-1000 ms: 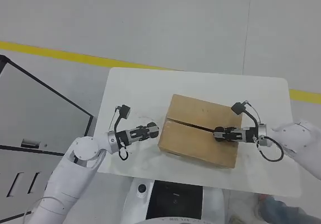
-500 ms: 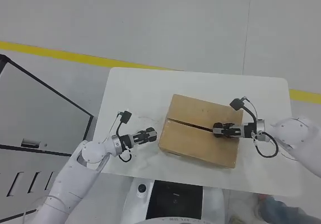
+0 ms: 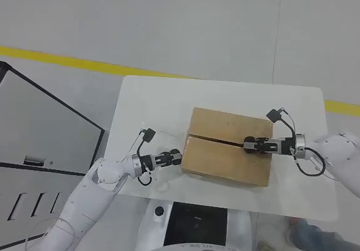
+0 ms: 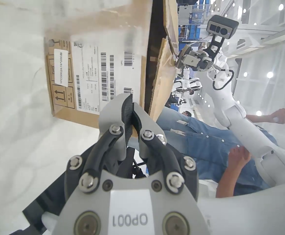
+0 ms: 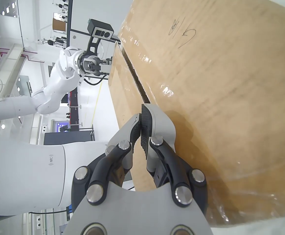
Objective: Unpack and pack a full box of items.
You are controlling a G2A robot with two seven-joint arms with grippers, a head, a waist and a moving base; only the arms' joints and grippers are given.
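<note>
A brown cardboard box (image 3: 227, 147), flaps down with a dark slit along its top, sits midway across the white bench (image 3: 148, 100), nearer the front edge. The left jaws are pinched together on nothing, just beside the box's left end near its front corner (that end carries printed labels). The right jaws, likewise pressed together and empty, lie over the box top at the slit.
</note>
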